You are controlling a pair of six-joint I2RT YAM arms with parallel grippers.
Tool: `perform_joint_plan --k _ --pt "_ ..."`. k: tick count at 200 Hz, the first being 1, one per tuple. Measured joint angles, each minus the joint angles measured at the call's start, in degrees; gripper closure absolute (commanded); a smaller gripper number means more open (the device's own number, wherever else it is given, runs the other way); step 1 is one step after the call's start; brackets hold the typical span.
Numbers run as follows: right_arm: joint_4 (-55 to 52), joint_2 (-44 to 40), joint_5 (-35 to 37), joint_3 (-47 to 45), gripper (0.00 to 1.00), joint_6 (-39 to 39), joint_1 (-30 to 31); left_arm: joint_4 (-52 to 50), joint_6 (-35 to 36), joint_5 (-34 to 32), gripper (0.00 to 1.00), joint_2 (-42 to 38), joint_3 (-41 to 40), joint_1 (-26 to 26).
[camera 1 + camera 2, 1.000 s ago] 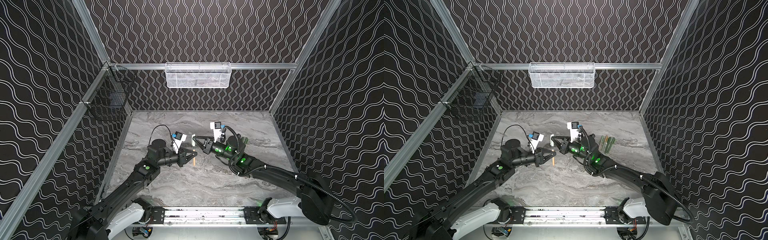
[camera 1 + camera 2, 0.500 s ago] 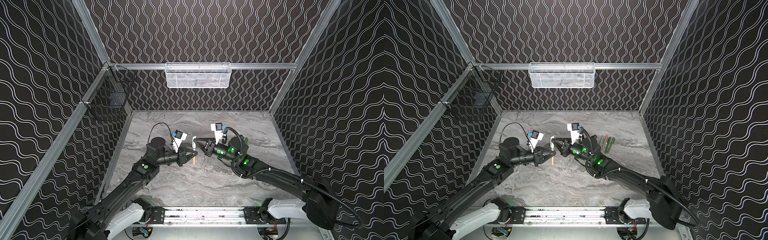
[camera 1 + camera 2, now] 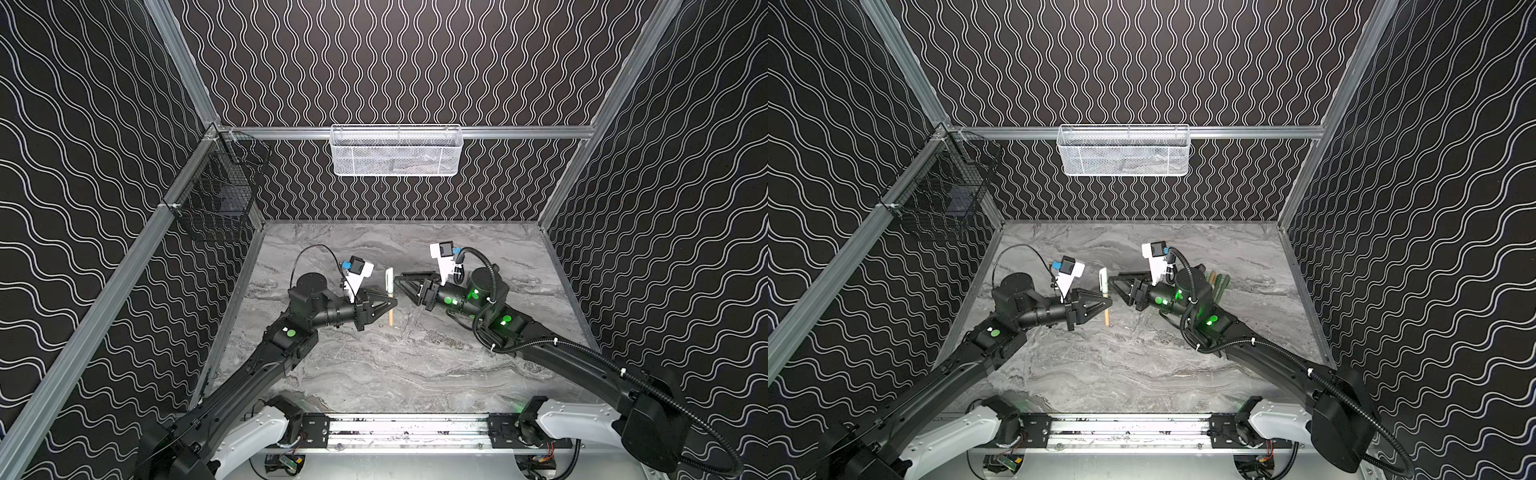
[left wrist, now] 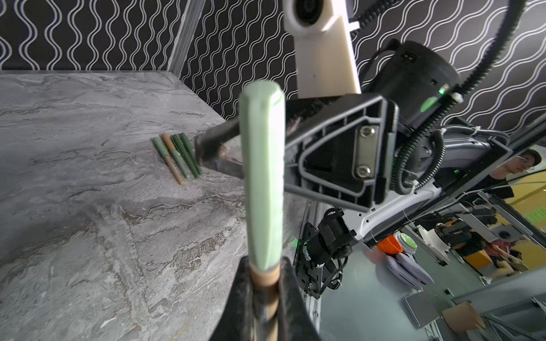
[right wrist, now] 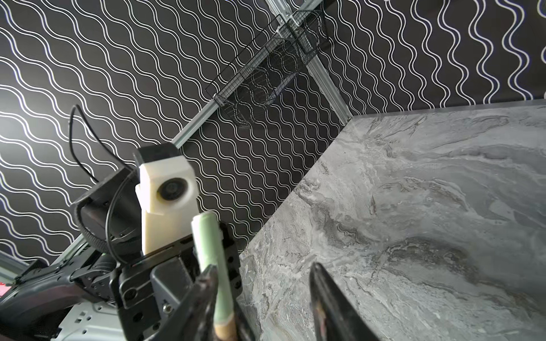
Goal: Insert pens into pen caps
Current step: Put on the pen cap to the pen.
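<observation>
We hold the pen (image 3: 390,316) clamped in our left gripper (image 3: 392,302) above the bench (image 3: 374,365) middle, cap (image 3: 389,280) on, right gripper (image 3: 398,279) spread beside it; if half-seated, the cap could drop off.

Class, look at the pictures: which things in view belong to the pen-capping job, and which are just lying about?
Belongs to the job: tan pen in the left gripper; pale green cap on it; right gripper, open; four more pens on the table.
Just there: white mesh basket; black wire basket.
</observation>
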Motion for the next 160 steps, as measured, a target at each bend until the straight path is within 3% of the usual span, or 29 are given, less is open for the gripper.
perform_joint_plan --k 56,111,160 --pt "0.1 1.3 -10.5 3.8 0.46 -2.7 -1.3 0.8 0.0 2.1 1.0 1.4 0.0 -0.7" --pt "-0.3 3.3 -13.6 5.9 0.49 -4.3 -1.3 0.8 0.0 2.5 1.0 1.6 0.0 -0.8" --pt "-0.7 4.7 -14.6 6.9 0.67 -4.8 -1.3 0.8 0.0 2.7 1.0 1.7 0.0 -0.9"
